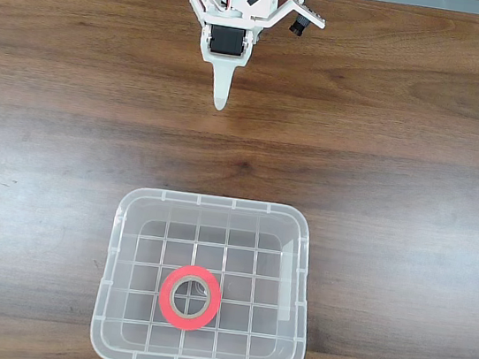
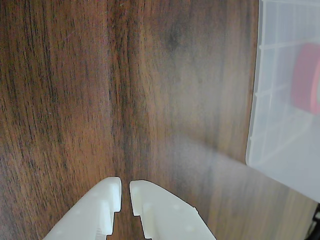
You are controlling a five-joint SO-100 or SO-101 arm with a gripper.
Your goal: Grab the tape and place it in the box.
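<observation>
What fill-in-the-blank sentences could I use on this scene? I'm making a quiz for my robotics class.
1. The tape lies inside the ____.
2. The tape's colour is red-____.
3. The claw hangs over the bare wooden ____, apart from the box.
4. In the wrist view the claw grips ____; only a thin slit shows between its fingertips.

Missing words: box; orange; table; nothing

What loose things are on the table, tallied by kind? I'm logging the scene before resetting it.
Red-orange tape roll: 1, lying flat inside the box
Clear plastic box: 1, on the wooden table
Total: 2 things
The gripper is apart from both, holding nothing, its fingers nearly together.
</observation>
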